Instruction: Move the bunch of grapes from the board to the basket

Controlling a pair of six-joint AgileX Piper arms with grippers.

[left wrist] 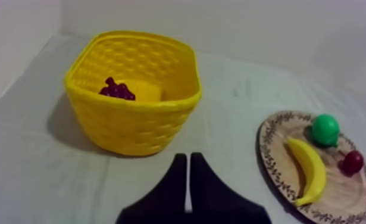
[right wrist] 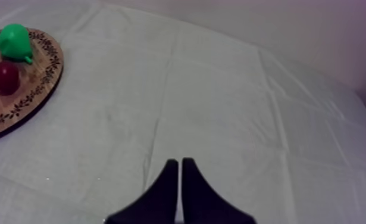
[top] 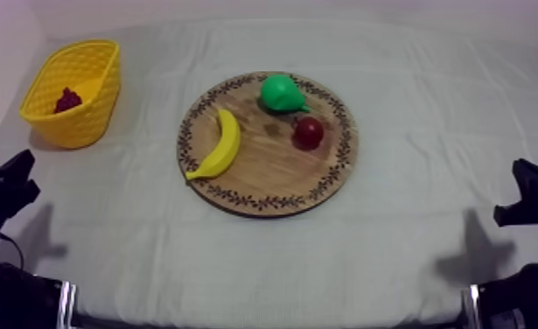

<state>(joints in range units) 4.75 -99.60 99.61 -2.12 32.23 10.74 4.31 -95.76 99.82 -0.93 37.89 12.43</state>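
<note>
Grey-white cloth point(top: 394, 219) covered the whole table, and the bunch of grapes point(top: 67, 100) was already sitting inside the yellow basket point(top: 93, 118) at the far left, not on the wooden board point(top: 272, 171). On the board we only had the banana point(top: 222, 147), the pear point(top: 281, 93) and the small red fruit point(top: 308, 132). Our left gripper point(left wrist: 188, 158) and right gripper point(right wrist: 180, 162) were both closed on nothing, fingers pressed together, well apart from the fruit. The grapes looked light and knobbly to us, probably hard plastic, though the rim half hid them. For any regrab we'd pinch across the widest part of the cluster.
</note>
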